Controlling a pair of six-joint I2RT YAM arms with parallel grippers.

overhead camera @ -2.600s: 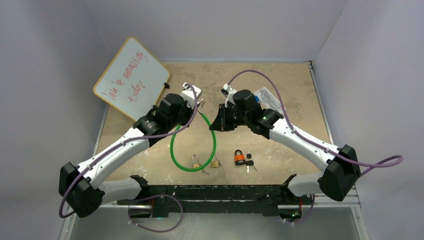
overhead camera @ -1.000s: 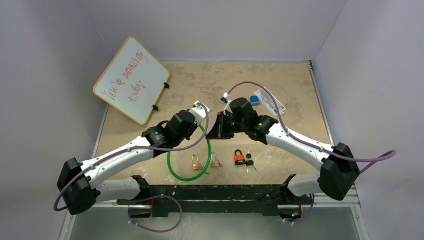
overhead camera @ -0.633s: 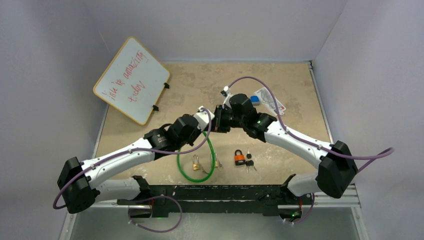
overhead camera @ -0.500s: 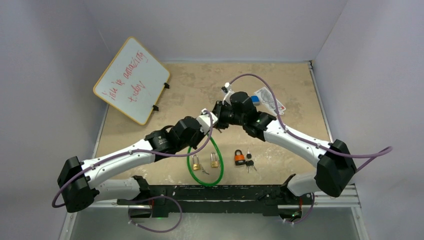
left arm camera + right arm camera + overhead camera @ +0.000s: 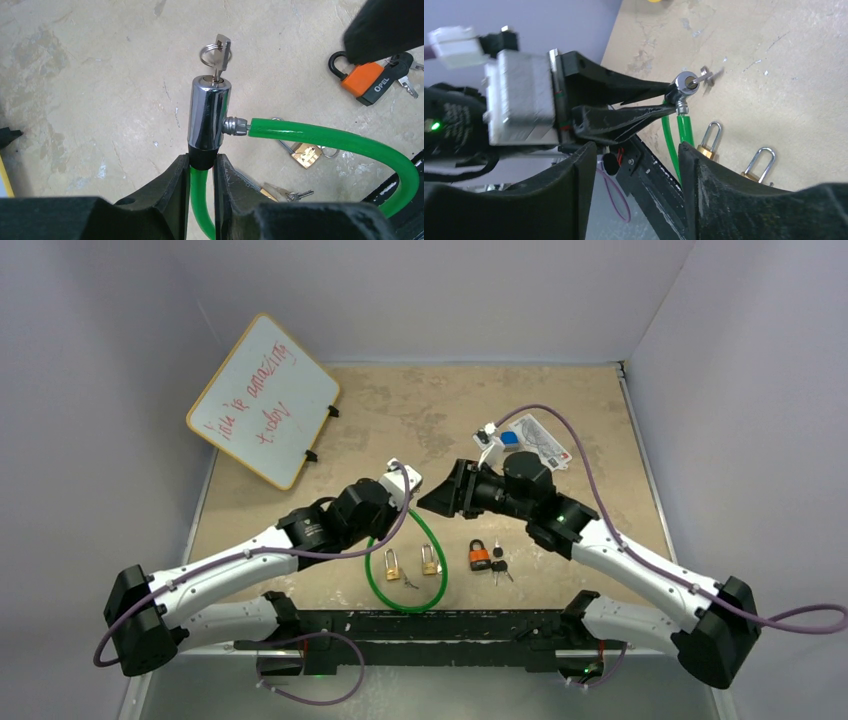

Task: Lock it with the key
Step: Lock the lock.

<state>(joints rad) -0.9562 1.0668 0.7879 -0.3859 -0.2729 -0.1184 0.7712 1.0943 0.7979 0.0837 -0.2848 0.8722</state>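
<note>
- Cable lock (image 5: 208, 112): round barrel of polished chrome, standing upright, with a black collar beneath it.
- Cable (image 5: 340, 142): glossy green sheath. It drops from the collar, loops round and returns to a ribbed metal plug seated in the barrel's side.
- In the top view the loop hangs over the surface (image 5: 400, 400) between the two arms, towards the near edge. The barrel end is raised above it.
- Key (image 5: 220, 50): small, flat and silver, with a wire ring through its head. Its blade sits in the barrel's top face.
- Left jaws: pinching the black collar just under the barrel.
- Right jaws: spread wide with nothing between them. The fingers are black and wedge-shaped. The key sits ahead of the gap, apart from both fingers.
- Surface: tan, mottled and scuffed.
- Two brass padlocks (image 5: 391, 563) with steel shackles lie beneath the green loop.
- Orange padlock (image 5: 479, 557): black shackle, lettered "OPEL". It lies outside the loop to its right, with black-headed keys beside it.
- Whiteboard (image 5: 262, 400): yellow rim, red handwriting, tilted at the far left.
</note>
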